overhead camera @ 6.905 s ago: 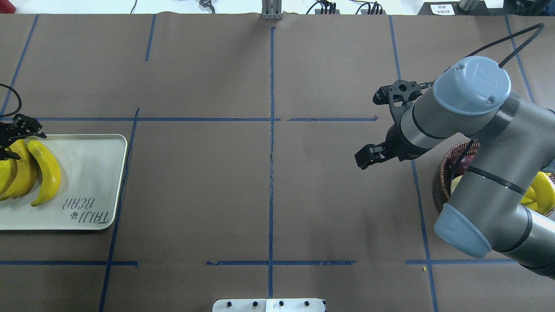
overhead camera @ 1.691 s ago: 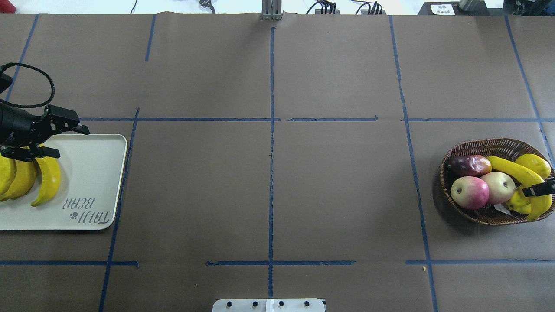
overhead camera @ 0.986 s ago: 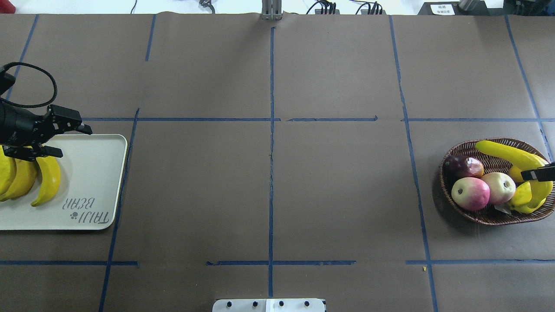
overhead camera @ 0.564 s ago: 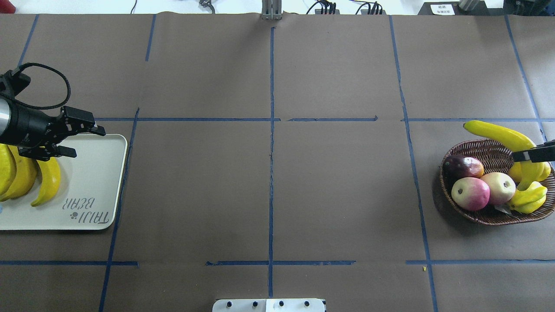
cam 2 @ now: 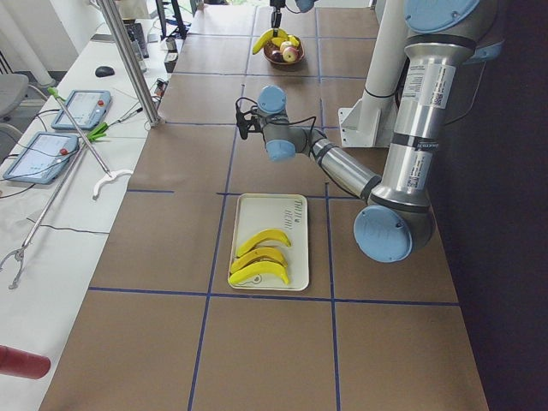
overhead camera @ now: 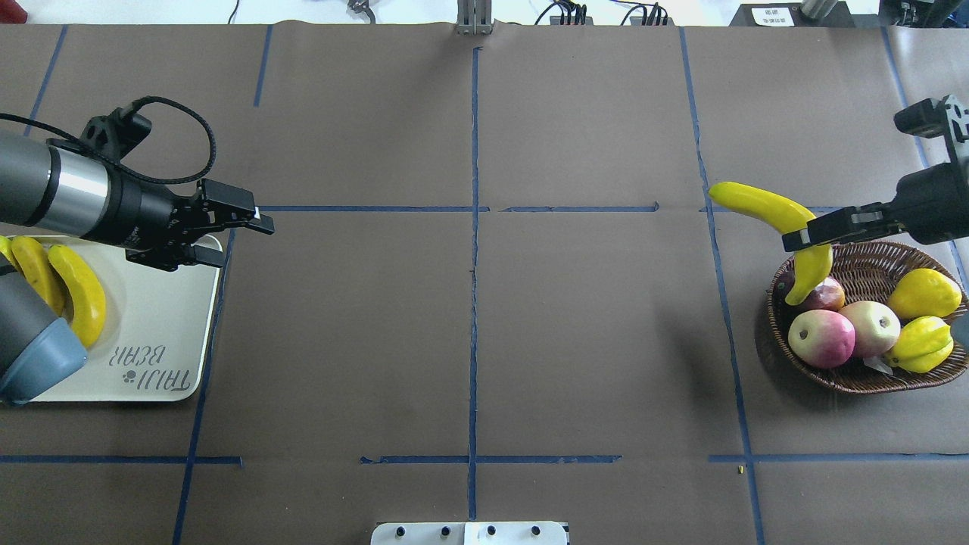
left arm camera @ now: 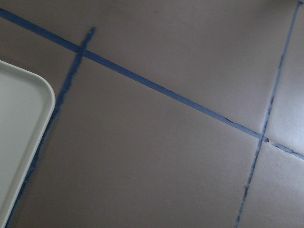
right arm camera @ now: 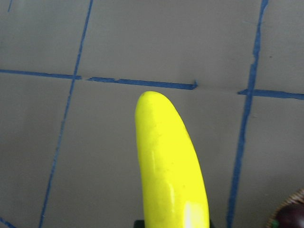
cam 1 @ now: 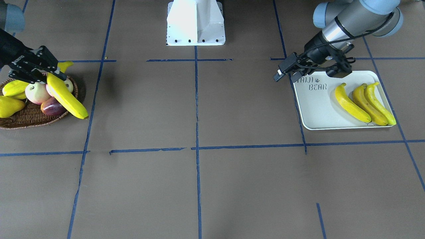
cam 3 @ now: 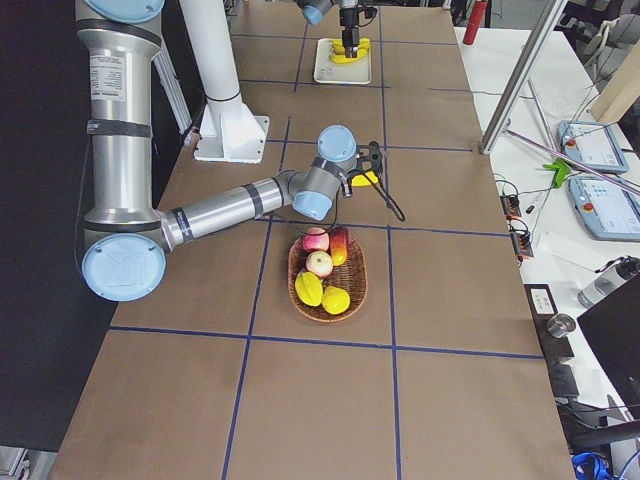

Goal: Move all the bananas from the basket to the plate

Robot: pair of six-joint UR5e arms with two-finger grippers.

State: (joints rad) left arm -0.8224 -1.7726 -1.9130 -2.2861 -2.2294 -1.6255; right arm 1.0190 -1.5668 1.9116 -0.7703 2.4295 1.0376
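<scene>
Carry step: right claw [overhead camera: 806, 236], clamped on a banana [overhead camera: 757, 203], hangs upper right over basket [overhead camera: 840, 381]; next, cross left to plate [overhead camera: 170, 303]. Left claw [overhead camera: 242, 241] gapes empty.

Table [overhead camera: 590, 333]: brown paper cover, marked into a grid with blue tape lines [overhead camera: 473, 318]. Directly on it, in the overhead view: cream plate [overhead camera: 163, 303] at left edge; wicker basket [overhead camera: 855, 382] at right edge; white mounting base [overhead camera: 469, 532] at bottom centre.
</scene>
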